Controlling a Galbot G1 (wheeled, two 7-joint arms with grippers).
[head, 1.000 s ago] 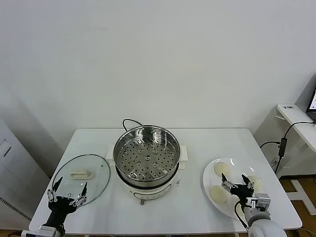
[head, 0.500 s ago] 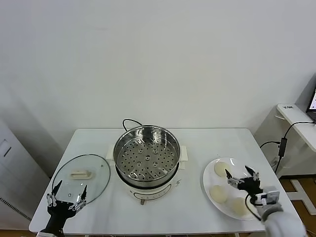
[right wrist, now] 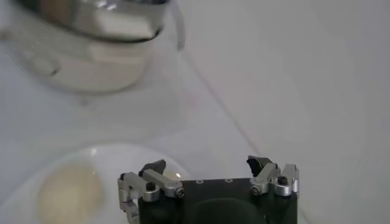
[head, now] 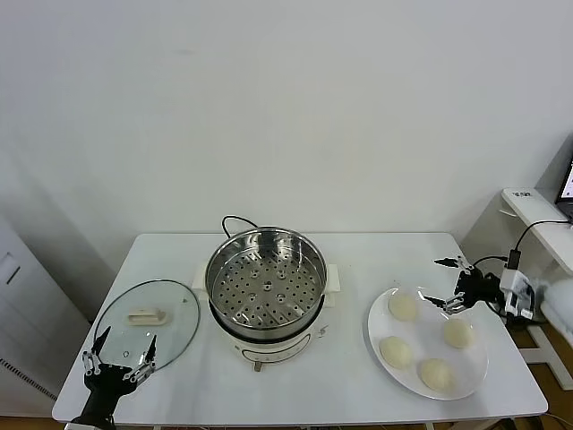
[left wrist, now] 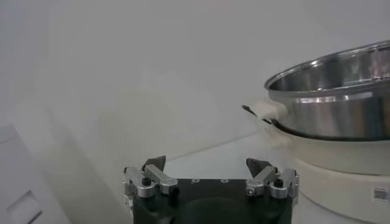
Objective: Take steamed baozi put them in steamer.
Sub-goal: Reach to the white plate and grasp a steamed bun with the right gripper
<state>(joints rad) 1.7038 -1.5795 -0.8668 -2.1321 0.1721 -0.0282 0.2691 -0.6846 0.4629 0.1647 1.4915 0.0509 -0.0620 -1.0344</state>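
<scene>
Several cream-white baozi lie on a flat white plate (head: 380, 324) at the table's right: one at the back left (head: 403, 306), one at the right (head: 457, 332), one at the front left (head: 395, 351), one at the front (head: 435, 374). The shiny steel steamer (head: 265, 285) stands empty on its white base at mid-table. My right gripper (head: 446, 282) is open and empty, raised above the plate's back right edge. In the right wrist view it (right wrist: 207, 167) hovers over the plate with one baozi (right wrist: 68, 193) below. My left gripper (head: 121, 350) is open and empty at the front left.
A round glass lid (head: 148, 321) with a cream handle lies flat left of the steamer, just beyond my left gripper. The steamer's black cord (head: 235, 221) runs off its back. A white side table (head: 535, 218) with cables stands off to the right.
My right gripper has risen from low over the plate's right side and swung back and to the right, uncovering all the baozi. My left gripper has barely moved.
</scene>
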